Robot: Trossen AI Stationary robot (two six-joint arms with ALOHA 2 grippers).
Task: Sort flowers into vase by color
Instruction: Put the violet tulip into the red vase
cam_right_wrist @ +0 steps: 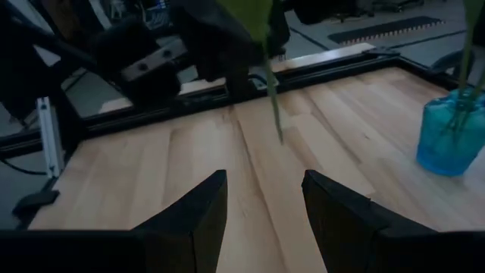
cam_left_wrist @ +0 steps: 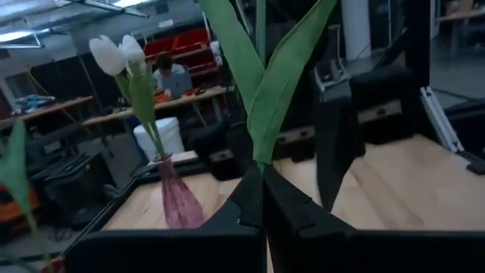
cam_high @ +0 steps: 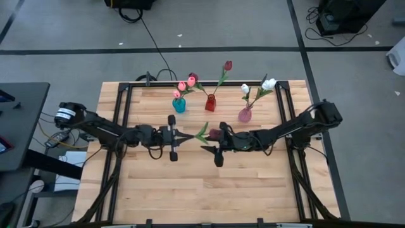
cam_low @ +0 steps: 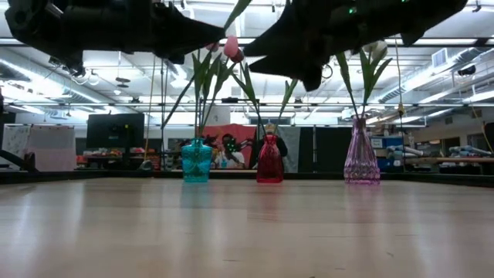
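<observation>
Mid-task, handover stage by the look of it: you have one flower left out of the vases, a dark red tulip held in the air between the two arms over the middle of the table.

Left gripper: fingers pinched tight together on the stem, leaves fanning out just past the tips in the left wrist view. The dark head sits at the far end, right up against the right gripper.

Right gripper: fingers stand apart with bare wood showing between them in its wrist view, so it holds nothing yet. The stem hangs ahead of its fingertips, not between them.

Next move, as I judge it: bring the right fingers around the stem before you let the left go, then carry it to the red vase, which is beyond both grippers toward the back edge, nearly straight ahead of the gap between them.

Vases, all in a row at the back:
- Pink vase, beyond the right gripper: white tulips.
- Red vase: two dark red tulips.
- Blue vase, beyond the left gripper: pink tulips.

Colour sorting looks consistent so far.
</observation>
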